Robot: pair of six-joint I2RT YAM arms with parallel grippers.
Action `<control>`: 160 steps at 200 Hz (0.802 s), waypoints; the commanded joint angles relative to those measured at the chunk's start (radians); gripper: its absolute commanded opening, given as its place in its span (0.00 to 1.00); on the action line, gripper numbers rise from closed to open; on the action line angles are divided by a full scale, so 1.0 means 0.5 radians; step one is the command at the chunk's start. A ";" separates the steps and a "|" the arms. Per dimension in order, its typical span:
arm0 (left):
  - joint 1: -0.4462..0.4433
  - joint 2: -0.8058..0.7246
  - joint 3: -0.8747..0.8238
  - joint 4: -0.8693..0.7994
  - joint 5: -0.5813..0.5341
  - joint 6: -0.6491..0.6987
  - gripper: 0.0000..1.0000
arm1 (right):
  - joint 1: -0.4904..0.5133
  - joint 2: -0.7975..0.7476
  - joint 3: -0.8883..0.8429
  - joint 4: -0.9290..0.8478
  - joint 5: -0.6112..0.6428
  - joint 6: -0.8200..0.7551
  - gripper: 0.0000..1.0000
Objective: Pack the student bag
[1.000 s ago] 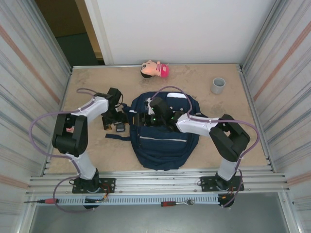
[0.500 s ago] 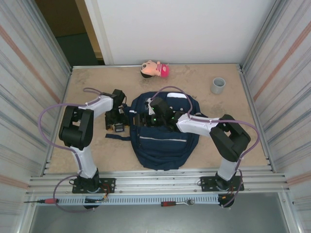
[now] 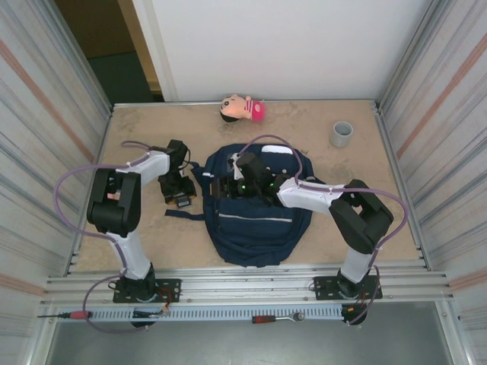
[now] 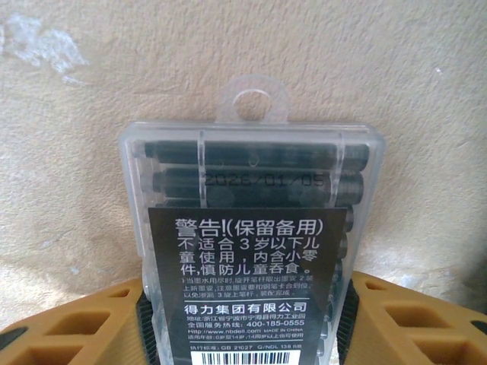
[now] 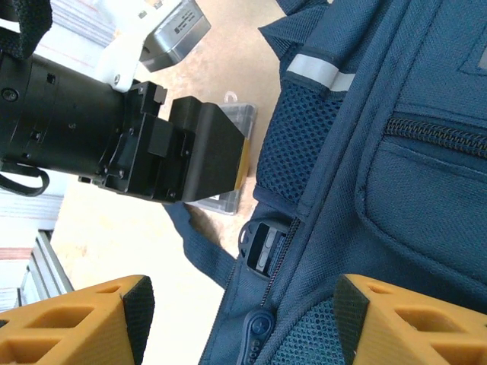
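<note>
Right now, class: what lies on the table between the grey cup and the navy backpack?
Nothing. In the top view, the table between the grey cup and the backpack is bare.

I work in a robot test cell, lab or workshop: ribbed metal walls (image 3: 46,114) close in my beige table (image 3: 152,129), aluminium rails (image 3: 243,283) carry my arm bases (image 3: 144,289), and a red-handled screwdriver (image 3: 65,314) and ratchet (image 3: 278,318) lie on the sill.

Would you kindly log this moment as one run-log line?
left claw: straddling clear ink-cartridge box on table | right claw: open over navy backpack | box outside backpack
</note>
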 commanded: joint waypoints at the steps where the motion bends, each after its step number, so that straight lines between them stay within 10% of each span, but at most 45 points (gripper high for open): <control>1: 0.041 -0.086 -0.075 -0.039 -0.086 -0.045 0.44 | -0.008 -0.072 -0.020 -0.004 -0.021 -0.020 0.64; 74: -0.103 -0.442 -0.059 -0.162 0.020 0.021 0.43 | -0.137 -0.095 -0.146 0.233 -0.272 0.237 0.64; 160: -0.609 -0.744 -0.030 0.377 0.192 1.016 0.39 | -0.689 -0.721 -0.320 -0.414 -0.713 0.056 0.66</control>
